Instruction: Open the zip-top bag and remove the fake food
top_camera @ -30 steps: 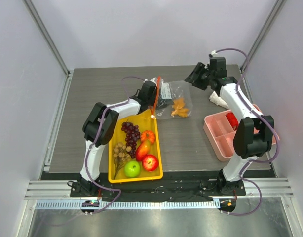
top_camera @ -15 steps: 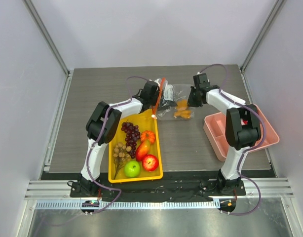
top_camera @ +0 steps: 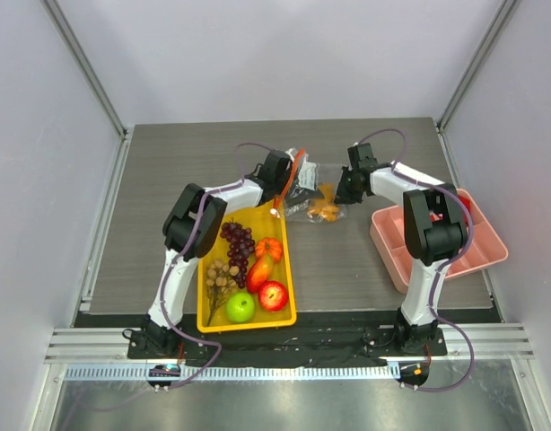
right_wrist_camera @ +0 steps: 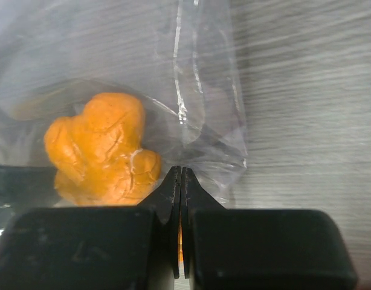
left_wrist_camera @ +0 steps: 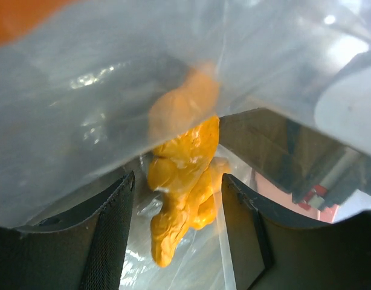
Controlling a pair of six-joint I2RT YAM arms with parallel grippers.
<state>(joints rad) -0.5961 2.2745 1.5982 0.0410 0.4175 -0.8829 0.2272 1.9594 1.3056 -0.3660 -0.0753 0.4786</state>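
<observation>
Yellow tray [top_camera: 202,296] sits nearest, in front of the left arm base, on the grey table [top_camera: 150,206]. It holds loose fake food:
- green apple [top_camera: 240,307] and red apple [top_camera: 273,294] at the near end
- tan cluster [top_camera: 220,277] and a red-orange piece [top_camera: 260,269] in the middle
- orange pumpkin [top_camera: 268,248] and purple grapes [top_camera: 239,239] at the far end

Pink compartment tray [top_camera: 473,247] is on the right, partly behind the right arm's elbow.

Farther out, just past the yellow tray's far right corner, the zip-top bag [top_camera: 327,175] lies on the table between the two grippers. It is clear and crinkled. Its orange-red zip strip [top_camera: 296,171] is on the left side, standing up over the left wrist.

One lumpy orange piece [top_camera: 326,210] is inside the bag, near its near edge.

Left gripper [left_wrist_camera: 176,181] is at the zip end with its jaws apart. The black fingers [left_wrist_camera: 110,229] stand either side of a gap, bag film is draped across the top of the wrist view, and the orange piece shows through the film between them. Can't tell if either finger presses the film.

Right gripper [right_wrist_camera: 180,172] is at the bag's right edge. Its jaws are pressed together with no gap, clamped on a fold of the bag's film. The orange piece is just left of the tips.
</observation>
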